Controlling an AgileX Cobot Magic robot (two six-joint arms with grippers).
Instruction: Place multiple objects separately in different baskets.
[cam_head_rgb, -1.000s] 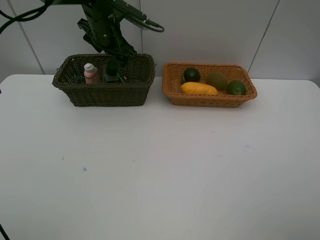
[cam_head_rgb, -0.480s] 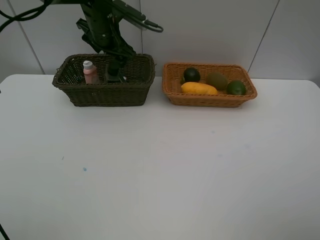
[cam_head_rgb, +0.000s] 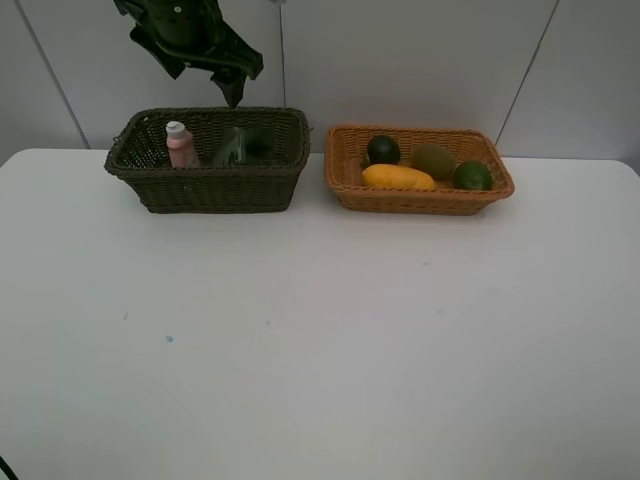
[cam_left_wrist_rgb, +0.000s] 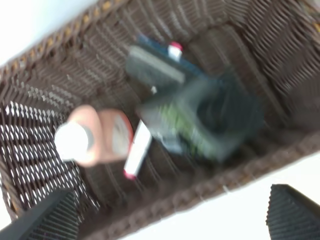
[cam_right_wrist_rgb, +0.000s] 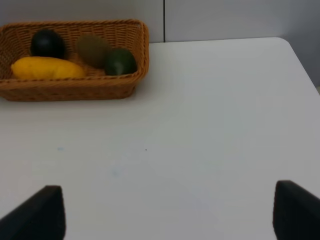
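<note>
In orange basket (cam_head_rgb: 347, 178) | yellow mango (cam_head_rgb: 398, 177) lying lengthwise | left-right axis

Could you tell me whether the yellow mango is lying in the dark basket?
No, the yellow mango lies in the orange-tan basket, beside the other fruit, not in the dark basket.

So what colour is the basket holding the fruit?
Orange-tan basket, clearest in the exterior high view.

No legible text, brand, number or sign appears in any view. The label on the pink bottle (cam_left_wrist_rgb: 200, 122) is blurred and cannot be read.
</note>
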